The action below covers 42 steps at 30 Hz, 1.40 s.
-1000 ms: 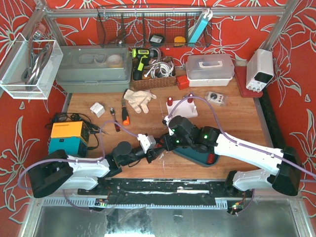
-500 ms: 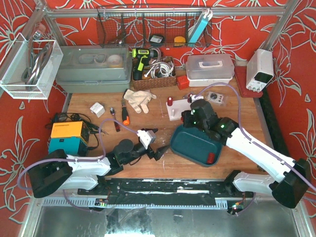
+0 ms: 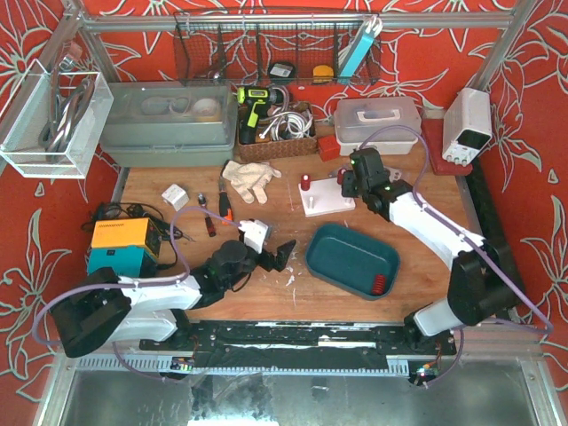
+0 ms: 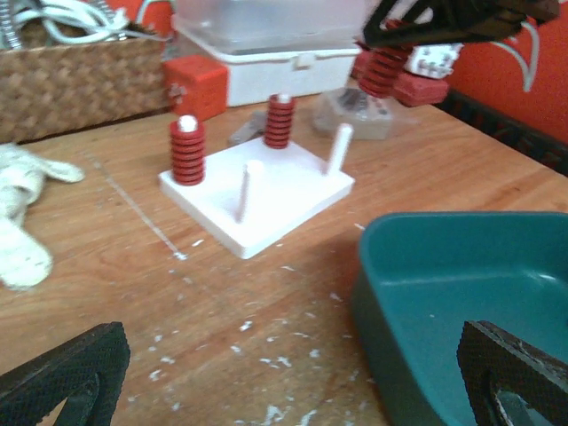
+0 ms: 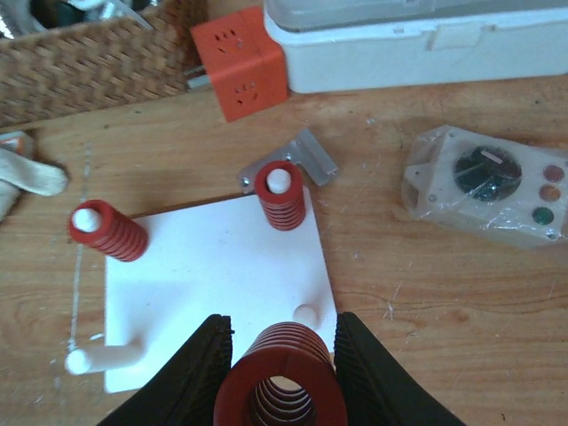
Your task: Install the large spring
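Note:
A large red spring (image 5: pixel 280 377) sits between the jaws of my right gripper (image 5: pixel 280 368), which is shut on it and held just above the white peg plate (image 5: pixel 213 266). A bare peg (image 5: pixel 306 313) stands right beyond the spring, and another bare peg (image 5: pixel 102 358) is at the plate's left corner. Two red springs (image 5: pixel 108 231) (image 5: pixel 281 197) sit on the other pegs. From above, the right gripper (image 3: pixel 355 184) hovers at the plate's (image 3: pixel 321 202) right end. My left gripper (image 3: pixel 277 256) is open and empty, left of the teal tray (image 3: pixel 342 253).
One red spring (image 3: pixel 376 286) lies in the teal tray. Behind the plate are an orange cube (image 5: pixel 238 60), a wicker basket (image 5: pixel 89 67), a white lidded box (image 5: pixel 417 35) and a bagged dial unit (image 5: pixel 486 182). Gloves (image 3: pixel 248 180) lie to the left.
My right arm carried the spring from over the teal tray back to the peg plate. The left gripper opened wide and drew slightly away to the left.

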Each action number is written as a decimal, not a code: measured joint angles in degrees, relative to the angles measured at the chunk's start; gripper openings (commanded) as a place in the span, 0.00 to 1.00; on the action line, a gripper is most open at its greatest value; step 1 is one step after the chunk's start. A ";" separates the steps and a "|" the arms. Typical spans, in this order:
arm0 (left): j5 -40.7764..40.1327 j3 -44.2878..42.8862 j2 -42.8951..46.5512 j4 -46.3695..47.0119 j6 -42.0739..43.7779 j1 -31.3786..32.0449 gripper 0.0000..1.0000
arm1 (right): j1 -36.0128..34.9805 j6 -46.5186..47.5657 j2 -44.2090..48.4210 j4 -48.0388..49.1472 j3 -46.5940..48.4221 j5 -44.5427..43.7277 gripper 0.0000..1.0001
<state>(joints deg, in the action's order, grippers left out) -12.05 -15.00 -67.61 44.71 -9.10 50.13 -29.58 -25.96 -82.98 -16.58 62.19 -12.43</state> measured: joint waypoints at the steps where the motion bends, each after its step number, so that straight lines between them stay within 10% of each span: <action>1: -0.42 0.00 0.24 -0.68 -0.74 -0.61 1.00 | 0.72 0.11 -1.29 0.52 0.31 0.24 0.00; 23: -1.64 0.00 3.28 -3.32 -4.24 -2.45 1.00 | 4.24 1.51 -13.75 4.00 2.69 3.48 0.00; 34: -1.55 0.00 3.26 -3.54 -4.24 -2.45 1.00 | 4.37 2.14 -16.17 4.22 3.10 3.48 0.43; 42: -1.01 0.00 3.15 -3.56 -4.22 -2.45 1.00 | 4.50 3.54 -14.14 0.66 5.05 3.56 0.53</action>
<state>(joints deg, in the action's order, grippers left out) -13.06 -15.00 -64.47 41.15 -13.32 47.68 -25.08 -22.41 -97.12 -15.92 67.24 -8.86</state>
